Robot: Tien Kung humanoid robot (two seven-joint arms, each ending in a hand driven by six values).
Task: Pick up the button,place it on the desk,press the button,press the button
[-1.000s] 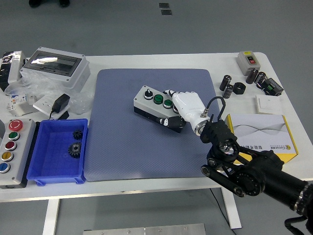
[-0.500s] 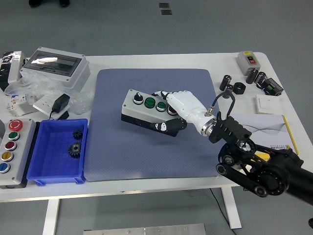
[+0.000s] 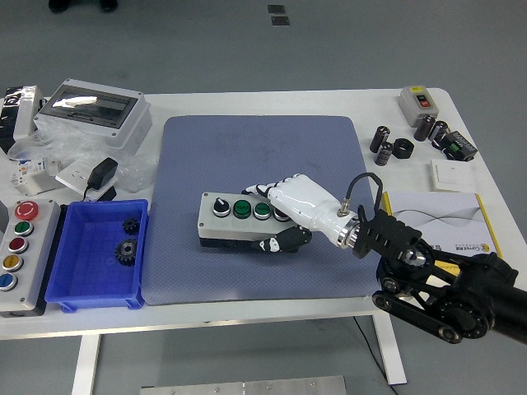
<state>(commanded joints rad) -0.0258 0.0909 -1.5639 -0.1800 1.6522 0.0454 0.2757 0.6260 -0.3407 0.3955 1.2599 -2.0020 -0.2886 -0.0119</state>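
A grey button box (image 3: 230,220) with a black knob and two green buttons shows against the blue-grey mat (image 3: 247,148), near the mat's middle front. My right hand (image 3: 284,216), white with black fingertips, is shut on the box's right end, fingers over its top and thumb against its front side. The black right arm comes in from the lower right corner. I cannot tell whether the box rests on the mat or hangs just above it. No left hand shows.
A blue bin (image 3: 97,257) with gears stands left of the mat, beside a larger button box (image 3: 21,253) with coloured buttons. A clear-lidded enclosure (image 3: 92,113) and an adapter (image 3: 102,174) lie at back left. A yellow-white carton (image 3: 440,220), capacitors (image 3: 384,144) and a small switch box (image 3: 418,102) occupy the right.
My right hand has moved the button box forward and to the left across the mat, turning it so its long side runs nearly parallel to the table's front edge.
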